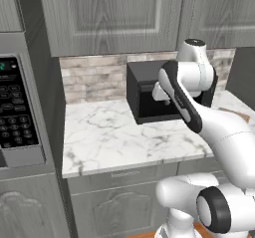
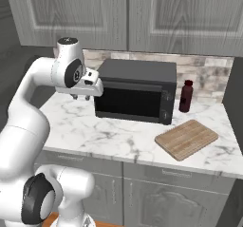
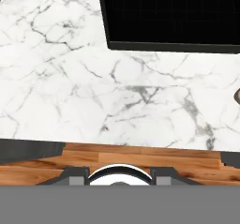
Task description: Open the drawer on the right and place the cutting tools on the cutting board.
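Observation:
The drawer [image 2: 180, 173] on the right sits shut under the marble counter, its grey front flush with the drawer front to its left. The cutting tools are out of view. On the counter's right end lies the light-brown cutting board [image 2: 186, 139], bare; a corner of the cutting board [image 1: 238, 114] peeks out behind my arm in the left base view. My gripper [image 2: 80, 97] hangs above the counter's left half, in front of the black microwave's left end. It points down, with its fingers apart and nothing between them.
A dark red bottle [image 2: 186, 97] stands right of the microwave against the tiled wall. An oven control panel [image 1: 17, 112] fills the tall unit at the counter's left. Wall cabinets hang above. The hand view looks down on the marble counter [image 3: 93, 87] and the wooden floor.

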Motion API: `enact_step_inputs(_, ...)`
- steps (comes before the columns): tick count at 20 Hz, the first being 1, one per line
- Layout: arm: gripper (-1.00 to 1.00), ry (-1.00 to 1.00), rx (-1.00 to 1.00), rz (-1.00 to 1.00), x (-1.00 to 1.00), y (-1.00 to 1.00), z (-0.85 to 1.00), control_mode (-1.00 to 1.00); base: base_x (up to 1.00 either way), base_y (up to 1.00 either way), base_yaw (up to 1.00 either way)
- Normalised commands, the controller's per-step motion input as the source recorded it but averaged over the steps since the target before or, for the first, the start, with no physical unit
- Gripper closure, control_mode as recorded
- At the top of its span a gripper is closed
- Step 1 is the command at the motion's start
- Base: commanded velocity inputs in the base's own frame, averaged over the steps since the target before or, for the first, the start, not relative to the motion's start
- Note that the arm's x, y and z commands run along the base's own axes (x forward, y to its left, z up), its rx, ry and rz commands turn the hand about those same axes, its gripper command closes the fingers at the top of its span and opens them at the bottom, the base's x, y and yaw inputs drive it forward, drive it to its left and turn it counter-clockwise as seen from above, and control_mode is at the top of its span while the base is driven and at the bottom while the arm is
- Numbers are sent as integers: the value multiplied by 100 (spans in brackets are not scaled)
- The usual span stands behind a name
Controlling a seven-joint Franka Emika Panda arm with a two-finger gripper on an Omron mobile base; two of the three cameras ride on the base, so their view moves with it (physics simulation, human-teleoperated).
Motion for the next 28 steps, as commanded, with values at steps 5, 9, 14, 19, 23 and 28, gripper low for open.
enact_step_inputs(5, -100, 2, 0, -1, 0, -5, -4, -100, 0, 0, 0)
enact_step_inputs(9, -100, 2, 1, -5, 0, -18, -11, -100, 0, 0, 0)
enact_step_inputs(14, -100, 1, 15, -21, -27, -76, -24, -100, 0, 0, 0)
enact_step_inputs(19, -100, 0, 21, -26, -65, -99, -38, -100, 0, 0, 0)
enact_step_inputs(23, -100, -3, 21, -28, -79, -94, -46, -100, 0, 0, 0)
enact_step_inputs(28, -100, 0, 23, -31, -51, -86, -40, -100, 0, 0, 0)
